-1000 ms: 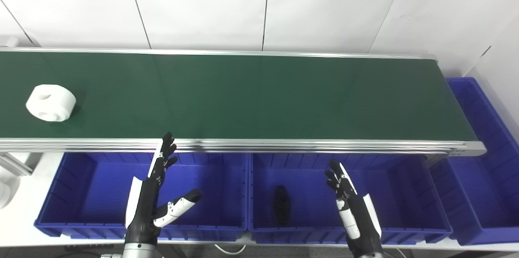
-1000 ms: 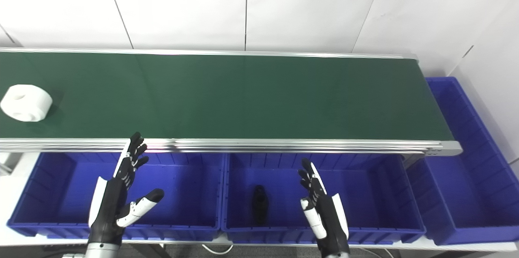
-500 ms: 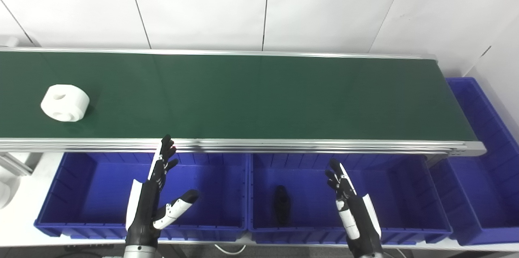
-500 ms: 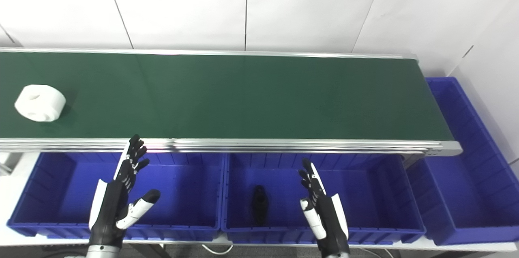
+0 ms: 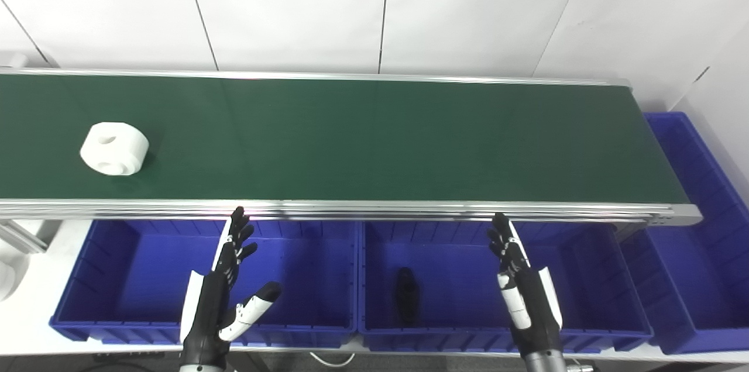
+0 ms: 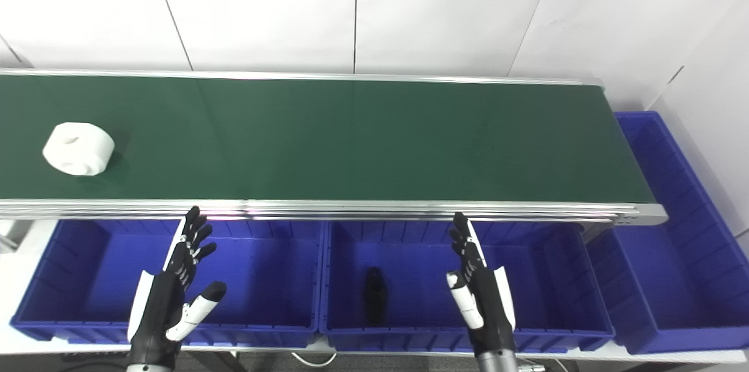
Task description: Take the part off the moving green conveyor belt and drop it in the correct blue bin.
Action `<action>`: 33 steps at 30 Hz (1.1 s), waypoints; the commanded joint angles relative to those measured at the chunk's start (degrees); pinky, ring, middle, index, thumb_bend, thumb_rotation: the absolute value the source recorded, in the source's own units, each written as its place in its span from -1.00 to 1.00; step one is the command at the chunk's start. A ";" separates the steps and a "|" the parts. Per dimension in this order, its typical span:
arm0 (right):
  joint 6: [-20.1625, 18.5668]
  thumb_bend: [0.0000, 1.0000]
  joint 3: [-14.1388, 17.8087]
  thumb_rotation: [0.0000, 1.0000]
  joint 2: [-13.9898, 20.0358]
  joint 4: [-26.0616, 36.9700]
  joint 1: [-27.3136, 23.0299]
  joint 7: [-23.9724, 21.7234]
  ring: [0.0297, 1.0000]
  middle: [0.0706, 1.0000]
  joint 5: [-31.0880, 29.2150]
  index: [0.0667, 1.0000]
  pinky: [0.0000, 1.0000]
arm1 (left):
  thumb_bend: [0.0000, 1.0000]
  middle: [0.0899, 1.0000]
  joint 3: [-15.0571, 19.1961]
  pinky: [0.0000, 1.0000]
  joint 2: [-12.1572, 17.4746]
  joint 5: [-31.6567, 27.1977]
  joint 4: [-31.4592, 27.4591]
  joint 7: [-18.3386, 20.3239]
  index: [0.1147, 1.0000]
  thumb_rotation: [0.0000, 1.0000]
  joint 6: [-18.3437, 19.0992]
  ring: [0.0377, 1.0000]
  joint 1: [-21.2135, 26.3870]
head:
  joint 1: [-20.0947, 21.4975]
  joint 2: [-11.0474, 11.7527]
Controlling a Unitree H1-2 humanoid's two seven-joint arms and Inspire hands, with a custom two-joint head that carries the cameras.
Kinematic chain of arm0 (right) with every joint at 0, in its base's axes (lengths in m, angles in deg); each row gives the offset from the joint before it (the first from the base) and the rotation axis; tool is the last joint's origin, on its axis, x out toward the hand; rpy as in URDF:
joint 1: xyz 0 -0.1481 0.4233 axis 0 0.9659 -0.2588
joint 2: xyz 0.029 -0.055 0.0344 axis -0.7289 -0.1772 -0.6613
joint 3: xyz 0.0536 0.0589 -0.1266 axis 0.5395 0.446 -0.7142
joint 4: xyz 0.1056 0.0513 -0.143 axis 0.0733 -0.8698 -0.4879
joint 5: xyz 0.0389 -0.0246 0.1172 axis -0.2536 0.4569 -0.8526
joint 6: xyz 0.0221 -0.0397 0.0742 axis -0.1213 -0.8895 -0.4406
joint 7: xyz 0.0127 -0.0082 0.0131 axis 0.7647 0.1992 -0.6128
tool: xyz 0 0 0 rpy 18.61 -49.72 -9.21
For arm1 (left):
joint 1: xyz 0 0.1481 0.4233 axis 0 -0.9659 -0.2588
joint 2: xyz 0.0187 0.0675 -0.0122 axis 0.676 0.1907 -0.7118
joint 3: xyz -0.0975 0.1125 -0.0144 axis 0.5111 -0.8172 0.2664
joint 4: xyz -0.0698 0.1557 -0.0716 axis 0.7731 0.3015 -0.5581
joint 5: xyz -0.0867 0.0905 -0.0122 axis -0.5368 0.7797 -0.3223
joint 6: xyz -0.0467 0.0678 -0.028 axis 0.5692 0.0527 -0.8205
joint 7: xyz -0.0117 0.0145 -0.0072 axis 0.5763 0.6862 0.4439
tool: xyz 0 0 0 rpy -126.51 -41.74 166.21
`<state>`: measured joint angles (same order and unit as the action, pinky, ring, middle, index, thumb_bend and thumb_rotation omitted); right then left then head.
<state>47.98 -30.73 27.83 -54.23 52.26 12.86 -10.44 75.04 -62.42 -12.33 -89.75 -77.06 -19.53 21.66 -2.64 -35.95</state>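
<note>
Nearest, over the blue bins [image 5: 146,278]: left hand [image 5: 219,296] and right hand [image 5: 524,290], fingers spread, empty. Beyond, on the green conveyor belt [image 5: 374,138], far left: white part [image 5: 114,148], likely rigid, light; grip across its rounded sides.

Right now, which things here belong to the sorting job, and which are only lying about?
Job:
- white part on green conveyor belt
- blue bins: left, middle, right
- left hand and right hand, both open

Lying about:
- black part, already in middle bin
</note>
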 commanded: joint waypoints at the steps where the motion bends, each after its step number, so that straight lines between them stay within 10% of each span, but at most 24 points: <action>1: 3.66 0.75 -0.01 0.82 -0.26 1.52 -0.38 0.12 0.92 0.94 0.15 0.94 0.92 | 0.35 0.94 -0.29 0.70 0.19 -0.01 -1.02 -0.59 0.96 0.53 -2.42 0.87 -0.01 | -0.08 0.10; 16: 3.74 0.73 -1.08 0.87 0.38 0.09 -0.83 -0.30 0.87 0.92 1.02 0.93 0.84 | 0.33 0.94 -0.40 0.67 0.05 1.01 -0.53 -1.10 0.95 0.52 -2.45 0.86 1.08 | -0.43 0.64; 22: 3.74 0.77 -1.07 0.88 0.88 -2.43 -1.04 -0.76 0.87 0.92 0.27 0.93 0.85 | 0.36 0.95 -1.76 0.65 0.31 1.63 2.08 -2.71 0.95 0.49 -2.63 0.85 2.05 | -5.21 6.86; 33: 3.75 0.81 -0.23 0.97 2.72 -5.76 -2.52 -2.29 0.94 0.98 -0.94 1.00 0.93 | 0.54 0.84 -5.69 0.58 -0.07 2.71 5.01 -7.88 0.78 0.24 -2.63 0.77 4.16 | -12.31 8.77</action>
<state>48.50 -31.30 30.25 -60.69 50.74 11.06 -10.61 69.85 -62.39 -10.81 -83.42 -83.34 -19.90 25.41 -13.71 -26.98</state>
